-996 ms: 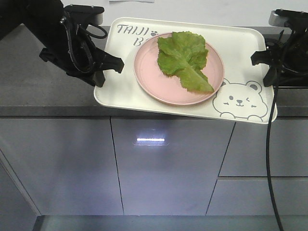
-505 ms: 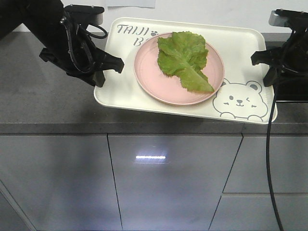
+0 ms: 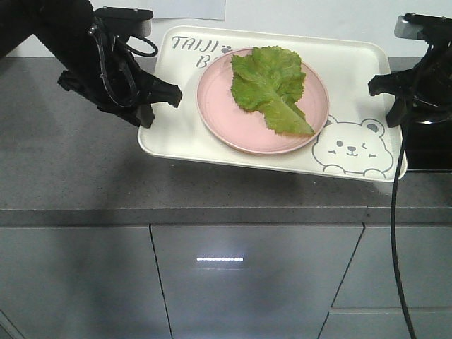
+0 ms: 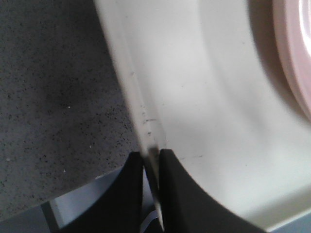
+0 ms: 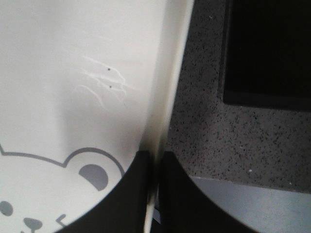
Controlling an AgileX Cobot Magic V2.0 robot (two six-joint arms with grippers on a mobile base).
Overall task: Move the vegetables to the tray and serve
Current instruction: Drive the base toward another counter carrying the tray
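The cream-white tray with grey lettering and a bear face is held over the grey counter. On it sits a round pink plate carrying the vegetables, one crinkly green lettuce leaf. My left gripper is shut on the tray's left rim. The left wrist view shows its gripper pinching the thin rim of the tray, with the pink plate at the right edge. My right gripper is shut on the right rim. The right wrist view shows its gripper clamping the tray beside the bear's ear.
A speckled dark grey counter lies under and around the tray. Grey cabinet fronts stand below its front edge. A black rectangular recess sits in the counter just right of the tray. A pale wall runs along the back.
The counter's front edge and the cabinet fronts have dropped lower in the front view, so more countertop shows. Tray, plate, leaf and both grippers keep their places in the frame.
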